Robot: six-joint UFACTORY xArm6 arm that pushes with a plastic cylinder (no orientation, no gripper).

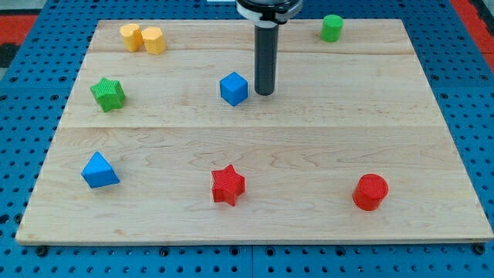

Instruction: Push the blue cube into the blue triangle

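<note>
The blue cube (234, 88) sits on the wooden board a little above the middle. The blue triangle (99, 171) lies near the board's lower left. My tip (265, 93) stands just to the right of the blue cube, very close to its right side; I cannot tell whether it touches. The rod rises from the tip to the view's top edge.
A green star (108, 93) lies at the left, left of the cube and above the triangle. A yellow heart and a yellow hexagon are at top left, a green cylinder (332, 28) at top right, a red star (228, 184) at bottom centre, and a red cylinder (370, 191) at bottom right.
</note>
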